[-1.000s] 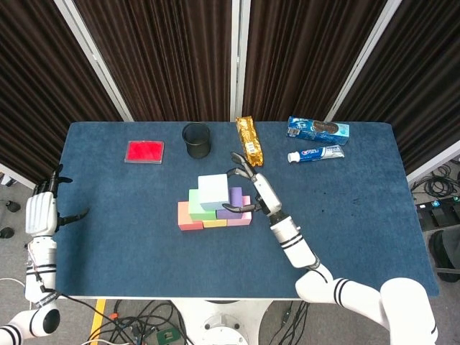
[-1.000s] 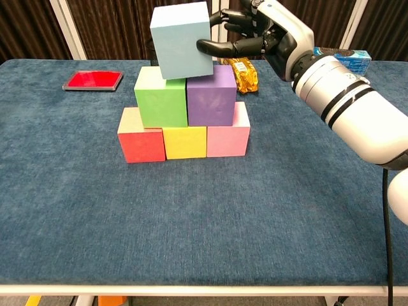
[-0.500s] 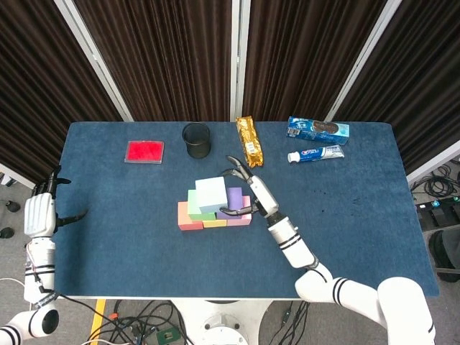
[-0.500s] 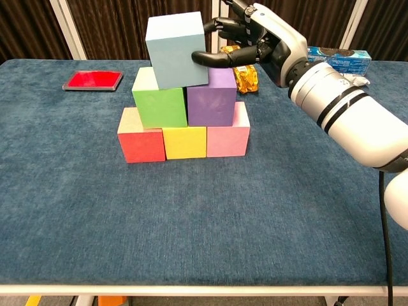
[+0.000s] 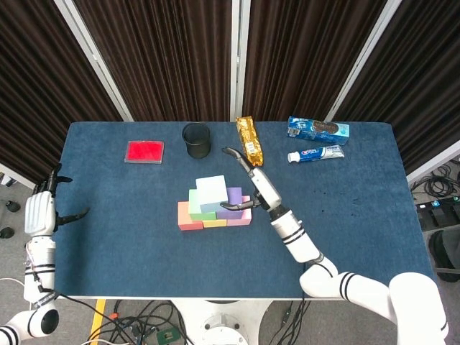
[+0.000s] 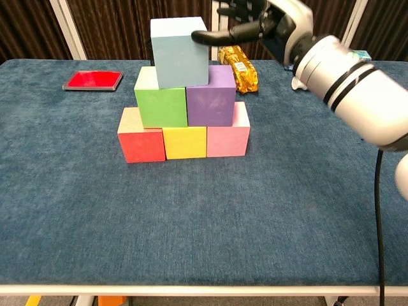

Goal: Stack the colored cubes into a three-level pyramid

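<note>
Six cubes are up, with the light blue cube sitting on the green cube and purple cube. The right hand is just to its right, fingers spread and holding nothing, so backing off rightward looks safest. The left hand hangs open, well off the counter.

Pale blue cube — released, level.

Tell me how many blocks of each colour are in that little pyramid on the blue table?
Pale blue foam cube, top: 1
Green foam cube: 1
Purple foam cube: 1
Red foam cube: 1
Yellow foam cube: 1
Pink foam cube: 1
Total: 6
</note>
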`<state>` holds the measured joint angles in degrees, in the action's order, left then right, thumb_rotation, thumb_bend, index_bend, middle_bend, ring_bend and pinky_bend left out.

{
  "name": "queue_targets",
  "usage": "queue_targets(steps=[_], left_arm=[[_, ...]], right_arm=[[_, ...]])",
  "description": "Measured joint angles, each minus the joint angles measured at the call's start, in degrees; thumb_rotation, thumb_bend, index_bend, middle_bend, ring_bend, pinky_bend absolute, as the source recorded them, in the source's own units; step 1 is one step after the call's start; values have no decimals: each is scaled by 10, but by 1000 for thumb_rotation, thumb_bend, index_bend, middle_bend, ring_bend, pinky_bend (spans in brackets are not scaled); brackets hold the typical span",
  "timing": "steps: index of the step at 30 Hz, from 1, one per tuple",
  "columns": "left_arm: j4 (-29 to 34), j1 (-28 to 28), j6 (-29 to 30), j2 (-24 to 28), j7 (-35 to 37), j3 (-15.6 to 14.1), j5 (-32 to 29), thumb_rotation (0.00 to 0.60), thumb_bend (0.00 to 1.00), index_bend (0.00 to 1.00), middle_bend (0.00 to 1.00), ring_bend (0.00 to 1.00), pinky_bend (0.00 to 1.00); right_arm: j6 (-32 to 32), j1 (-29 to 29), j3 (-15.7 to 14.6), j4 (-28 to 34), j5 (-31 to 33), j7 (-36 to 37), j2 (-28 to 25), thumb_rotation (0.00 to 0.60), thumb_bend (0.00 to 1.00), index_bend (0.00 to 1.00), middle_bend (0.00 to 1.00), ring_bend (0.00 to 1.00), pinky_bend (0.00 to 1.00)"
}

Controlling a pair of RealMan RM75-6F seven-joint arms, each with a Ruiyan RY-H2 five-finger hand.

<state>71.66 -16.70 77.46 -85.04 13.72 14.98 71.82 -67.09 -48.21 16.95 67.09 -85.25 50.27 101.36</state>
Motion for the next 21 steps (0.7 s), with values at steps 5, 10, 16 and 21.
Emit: queue_targets(steps=[5, 10, 16, 21], left_arm=[[31, 2, -4, 18, -3, 5, -7, 600, 62, 39, 284, 174, 149], [47, 1, -17, 27, -11, 5, -13, 600, 62, 39, 281, 175, 149], [61, 0, -26, 35, -14, 5, -18, 600, 62, 39, 281, 175, 149], [70, 0, -27, 41, -15, 5, -19, 600, 62, 39, 281, 175, 149]], right_arm=[[26, -3, 13, 104, 12, -93, -80, 600, 0, 0, 100, 0, 0], [148, -32, 33, 220, 68, -240, -212, 600, 0, 0, 99, 0, 0], [315, -118, 50, 296, 221, -401, -341, 600, 0, 0, 106, 0, 0], [371, -226, 29, 322, 368, -506, -396, 600, 0, 0, 133, 0, 0]])
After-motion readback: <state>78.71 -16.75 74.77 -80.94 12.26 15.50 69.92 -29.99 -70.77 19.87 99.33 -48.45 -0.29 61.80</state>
